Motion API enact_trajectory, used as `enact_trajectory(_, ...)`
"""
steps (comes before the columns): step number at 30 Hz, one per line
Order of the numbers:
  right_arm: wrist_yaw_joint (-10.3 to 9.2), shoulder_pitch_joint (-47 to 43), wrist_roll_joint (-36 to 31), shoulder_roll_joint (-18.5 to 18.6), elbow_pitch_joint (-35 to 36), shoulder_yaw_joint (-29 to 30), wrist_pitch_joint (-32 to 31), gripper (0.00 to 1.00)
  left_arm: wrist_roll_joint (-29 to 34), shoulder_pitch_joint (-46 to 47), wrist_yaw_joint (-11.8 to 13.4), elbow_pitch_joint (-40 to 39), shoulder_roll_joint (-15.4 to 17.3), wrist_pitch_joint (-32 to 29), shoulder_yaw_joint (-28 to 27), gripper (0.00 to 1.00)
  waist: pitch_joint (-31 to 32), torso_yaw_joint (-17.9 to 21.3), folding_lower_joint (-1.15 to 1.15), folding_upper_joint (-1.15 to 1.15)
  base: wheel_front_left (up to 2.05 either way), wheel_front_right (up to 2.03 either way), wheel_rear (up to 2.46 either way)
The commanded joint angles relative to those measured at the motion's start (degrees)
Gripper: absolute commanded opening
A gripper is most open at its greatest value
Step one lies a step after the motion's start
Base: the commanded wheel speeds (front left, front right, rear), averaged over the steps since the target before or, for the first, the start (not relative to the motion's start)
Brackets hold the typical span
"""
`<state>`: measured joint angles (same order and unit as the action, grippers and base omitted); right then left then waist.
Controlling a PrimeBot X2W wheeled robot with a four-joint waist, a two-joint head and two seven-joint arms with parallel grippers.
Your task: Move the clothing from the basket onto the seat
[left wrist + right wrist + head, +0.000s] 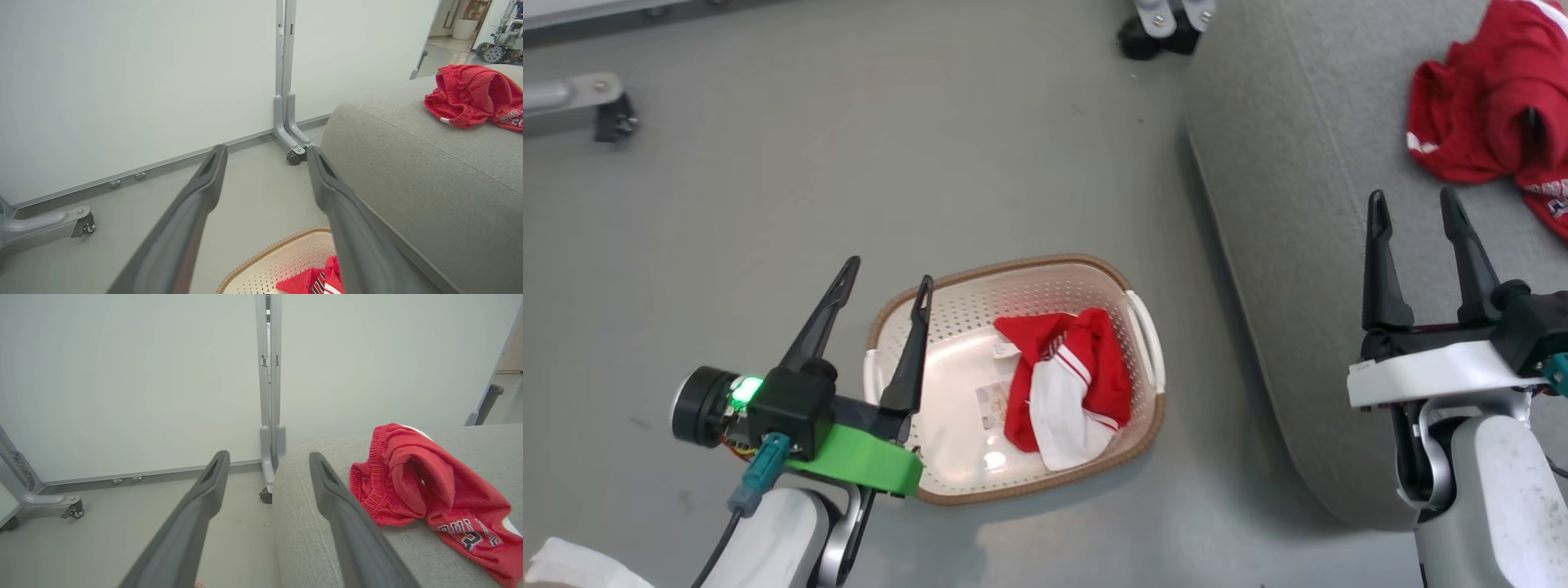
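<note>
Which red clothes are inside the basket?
The red garment with the big white panel, lying in the cream basket on the floor. The other red garment, with lettering on it, lies up on the grey seat.

Grey floor (849, 147): carries the basket (980, 306), standing upright just beside the seat (1298, 229), and wheeled partition feet (1160, 28) at the far side. Seat: grey cushion, one red garment (1478, 106) lying crumpled on its top surface.
</note>
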<state>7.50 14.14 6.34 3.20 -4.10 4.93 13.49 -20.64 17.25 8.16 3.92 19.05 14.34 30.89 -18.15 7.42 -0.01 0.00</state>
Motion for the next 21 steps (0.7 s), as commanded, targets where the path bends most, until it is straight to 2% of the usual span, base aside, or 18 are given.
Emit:
enact_trajectory(1, -0.02, -1.65, -0.34, 0.03, 0.98, -0.37, -0.75, 1.0, -0.37, -1.34, 0.63, 0.6, -0.12, 0.43, -0.77, 1.0, 5.29, -5.81, 0.01, 0.0, 0.0, 0.0, 0.0)
enact_trajectory(10, -0.02, -6.89, -1.35, -0.24, 5.34, -3.04, -4.26, 1.0, -0.6, -5.22, 2.43, 1.44, 0.07, 0.88, -8.04, 1.0, 8.84, -9.57, 0.01, 0.0, 0.0, 0.0, 0.0)
enact_trajectory(21, -0.02, -12.24, -0.36, -0.26, 6.62, -3.22, -6.8, 1.0, 1.34, -11.41, 0.84, 1.36, -0.75, 0.86, -13.54, 1.0, 12.97, -9.44, 0.01, 0.0, 0.0, 0.0, 0.0)
